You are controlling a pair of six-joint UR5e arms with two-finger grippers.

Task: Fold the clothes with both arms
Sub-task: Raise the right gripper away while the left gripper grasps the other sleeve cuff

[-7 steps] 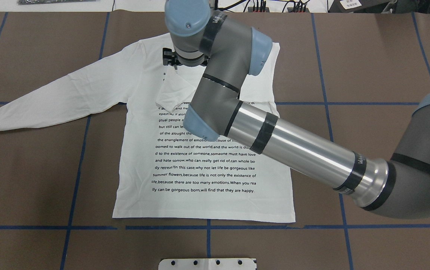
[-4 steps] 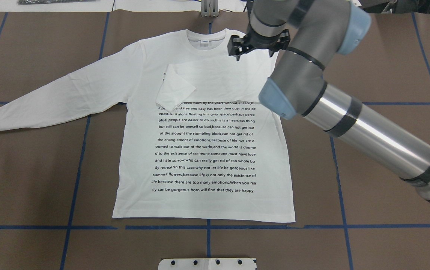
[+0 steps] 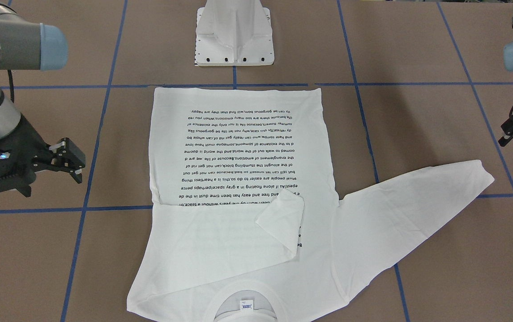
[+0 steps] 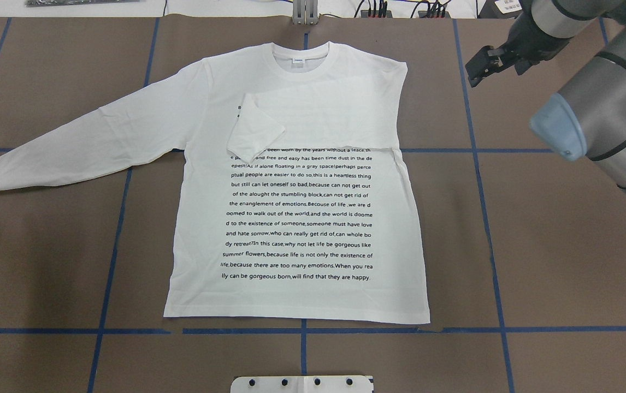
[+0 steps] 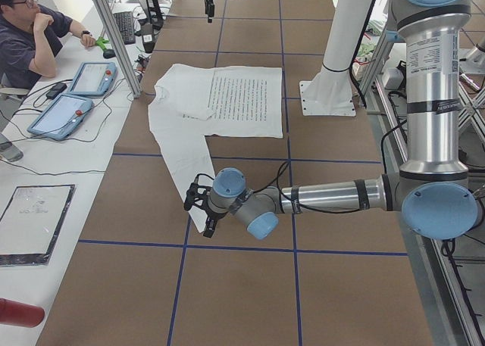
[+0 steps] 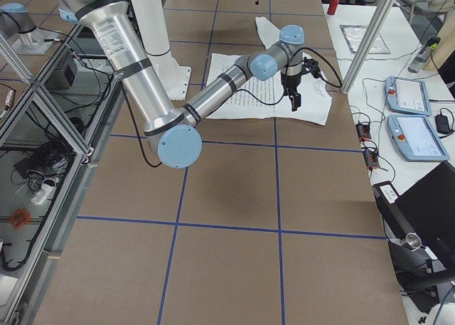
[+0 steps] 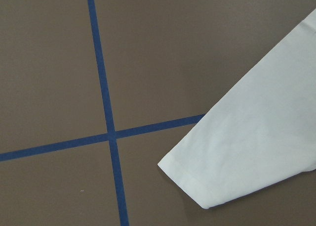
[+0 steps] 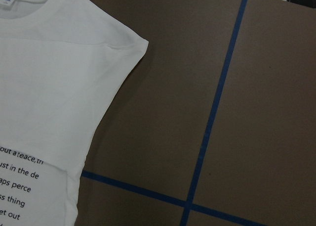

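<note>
I am working over a brown tabletop (image 4: 564, 245) that blue tape lines (image 4: 302, 331) are dividing into squares. Across it a white bench (image 5: 87, 202) is carrying two tablets (image 5: 92, 79), and a person (image 5: 26, 35) is sitting there, chin on hand. Even light is falling everywhere.

The table (image 4: 553, 262) was a flat brown surface crossed by a grid of blue tape lines (image 4: 564, 329). A white long-sleeved shirt (image 4: 296, 218) lay spread on it, print side up — one sleeve (image 4: 72, 144) stretched out over the brown, the other folded across the chest. The white pedestal base (image 3: 234, 40) stood on the table just beyond the hem.
</note>
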